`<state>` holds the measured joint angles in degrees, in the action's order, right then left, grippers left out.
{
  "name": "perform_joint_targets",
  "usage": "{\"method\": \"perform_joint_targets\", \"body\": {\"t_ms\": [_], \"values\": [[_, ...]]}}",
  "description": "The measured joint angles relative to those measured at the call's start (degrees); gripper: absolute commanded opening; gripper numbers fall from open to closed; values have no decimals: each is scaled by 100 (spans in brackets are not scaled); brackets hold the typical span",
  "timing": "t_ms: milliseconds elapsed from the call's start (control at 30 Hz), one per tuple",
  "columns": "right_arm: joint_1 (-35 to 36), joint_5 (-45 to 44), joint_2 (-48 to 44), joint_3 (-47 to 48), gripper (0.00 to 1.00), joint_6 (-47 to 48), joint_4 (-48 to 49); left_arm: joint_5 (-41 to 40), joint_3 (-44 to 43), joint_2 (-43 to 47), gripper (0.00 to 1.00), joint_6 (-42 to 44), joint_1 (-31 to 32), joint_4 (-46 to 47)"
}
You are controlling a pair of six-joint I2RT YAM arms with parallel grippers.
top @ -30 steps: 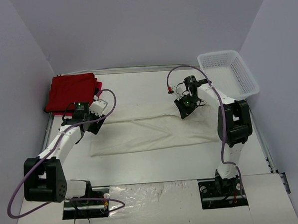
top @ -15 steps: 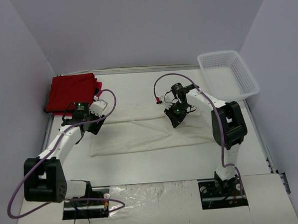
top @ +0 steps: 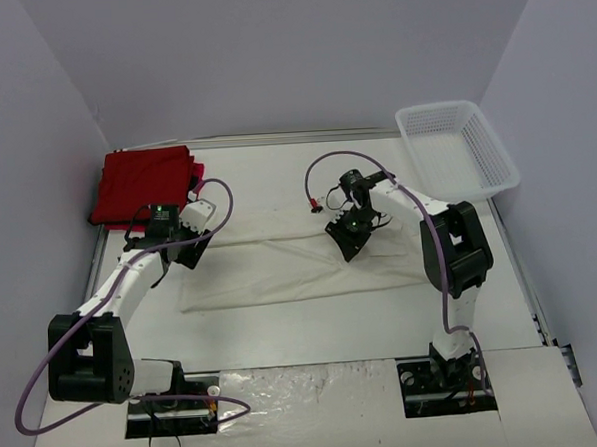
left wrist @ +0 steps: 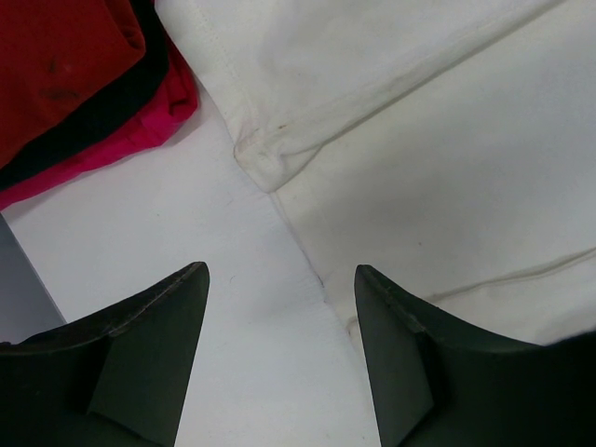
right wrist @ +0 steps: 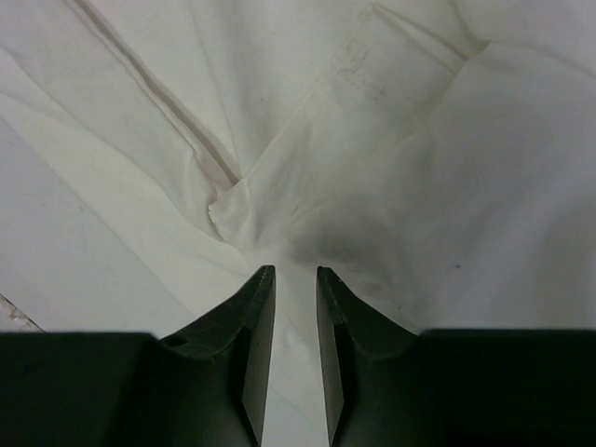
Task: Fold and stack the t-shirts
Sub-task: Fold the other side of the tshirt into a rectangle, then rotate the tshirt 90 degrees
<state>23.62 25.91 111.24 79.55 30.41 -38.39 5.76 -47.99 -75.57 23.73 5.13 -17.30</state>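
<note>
Fold step, cream-white t-shirt (top: 281, 269): the garment lies as a long flat band across the middle of the worktop (top: 314, 323), and the red t-shirts (top: 144, 183) are stacked at the far left corner.

My right end effector (right wrist: 295, 272) sits low over the inside of the band near its middle. Its jaws are narrow, with only a slit between them and no cloth visibly clamped. A puckered peak of fabric (right wrist: 228, 207) stands just ahead of the tips.

My left end effector (left wrist: 279, 272) hangs wide and empty over bare worktop, just beside the shirt's left hem corner (left wrist: 265, 160).

Procedure, as I judge it:
1. Lift the right end effector straight up (a sideways exit would drag the pucker and skew the fold).
2. Pinch every layer at the left corner, reaching past the hem.
3. Carry the corner across low and level so the edges align.
</note>
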Motion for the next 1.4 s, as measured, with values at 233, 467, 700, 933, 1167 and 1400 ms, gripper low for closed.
{"method": "perform_joint_targets", "body": {"t_ms": [233,467,700,933,1167,1400], "values": [[-136,-83,-129,-4,31,-9,-15,-4,0,79,64,2,0,-9],[-841,-140,-1108,-492,0,70,4,-11,-24,332,64,0,0,-151],[-1504,-341,-1945,-1377,0,195,-20,-20,-267,874,65,-46,-2,-629],[-1814,-608,-1762,-1342,0,264,-46,20,-323,1097,65,-144,-2,-1029],[-1845,-680,-876,-1161,0,240,188,-33,-243,1408,67,-190,-2,-1193],[-1845,-710,-321,-1058,0,20,361,-127,-92,1622,67,-190,-7,-1224]]}}
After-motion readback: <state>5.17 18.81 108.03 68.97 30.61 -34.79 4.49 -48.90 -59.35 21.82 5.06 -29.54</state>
